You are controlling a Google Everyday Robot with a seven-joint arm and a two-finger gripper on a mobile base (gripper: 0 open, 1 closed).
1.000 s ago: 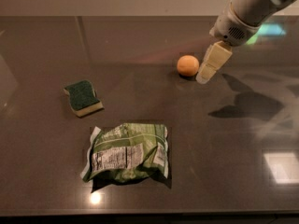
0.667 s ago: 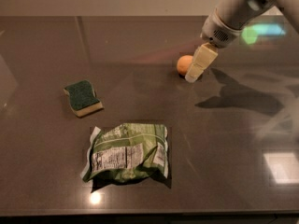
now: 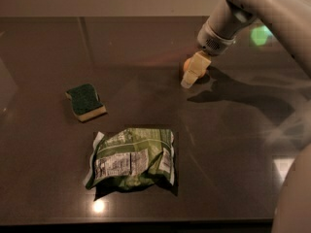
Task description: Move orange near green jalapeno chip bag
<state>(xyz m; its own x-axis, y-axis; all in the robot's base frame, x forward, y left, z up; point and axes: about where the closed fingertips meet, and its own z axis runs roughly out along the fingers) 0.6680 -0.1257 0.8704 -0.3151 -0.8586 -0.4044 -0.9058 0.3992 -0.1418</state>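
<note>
One small round orange fruit (image 3: 187,63) sits far back on the dark bench (image 3: 233,144), mostly hidden behind the tan end effector (image 3: 193,76) and well apart from the crumpled light-green foil chip bag (image 3: 132,159). The end effector is spread, not pinching. The fruit is probably light, firm and apt to roll, so it is best gripped across its widest middle.
</note>
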